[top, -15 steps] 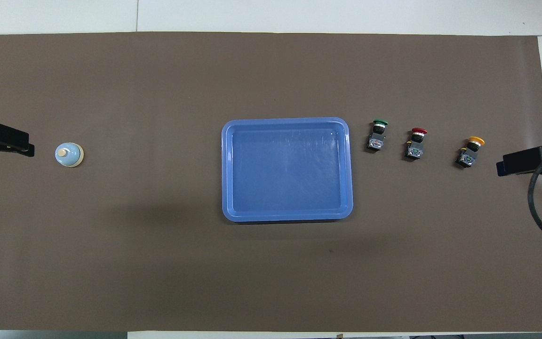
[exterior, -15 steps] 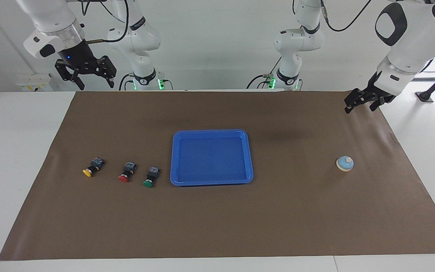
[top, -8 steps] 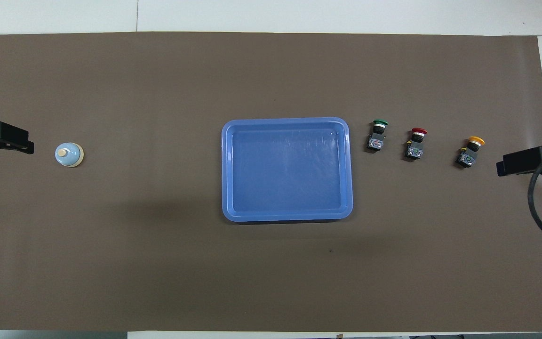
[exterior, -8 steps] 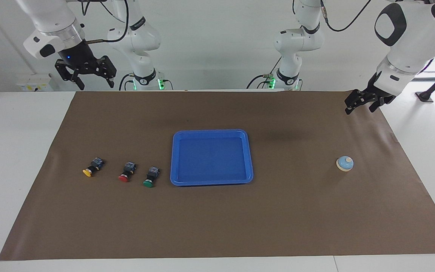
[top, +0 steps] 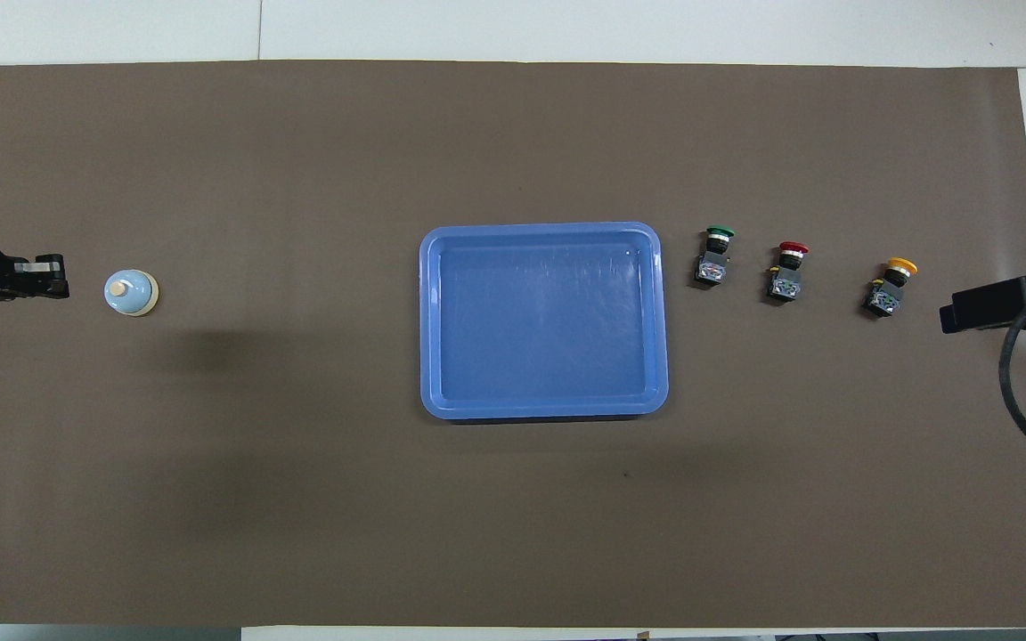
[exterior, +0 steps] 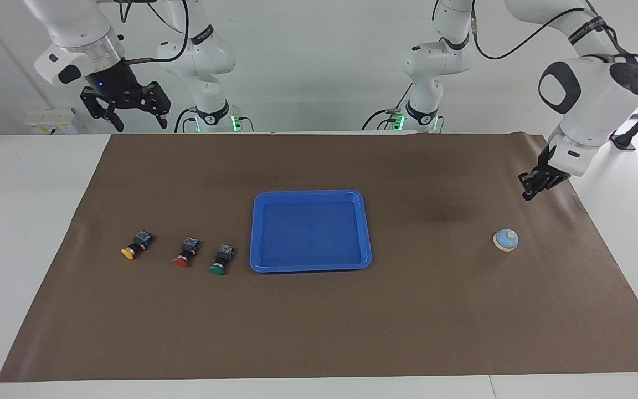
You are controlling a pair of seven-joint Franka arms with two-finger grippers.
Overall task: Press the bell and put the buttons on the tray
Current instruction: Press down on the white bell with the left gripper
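The light-blue bell (exterior: pixel 505 240) stands on the brown mat toward the left arm's end of the table; it also shows in the overhead view (top: pixel 130 292). The blue tray (exterior: pixel 310 193) lies mid-table with nothing in it. The green button (exterior: pixel 220 262), red button (exterior: pixel 185 255) and yellow button (exterior: pixel 133 247) lie in a row beside the tray, toward the right arm's end. My left gripper (exterior: pixel 528 194) hangs low over the mat beside the bell, apart from it. My right gripper (exterior: pixel 139 124) is open and empty, waiting high over the mat's edge at the right arm's end.
The brown mat (exterior: pixel 319 332) covers most of the white table. A black cable (top: pixel 1016 392) loops from the right gripper over the mat's end. Both arm bases stand at the robots' edge of the table.
My left gripper has come down and moved closer to the bell, with its wrist turned. The right arm, the bell, the tray and the buttons have not moved.
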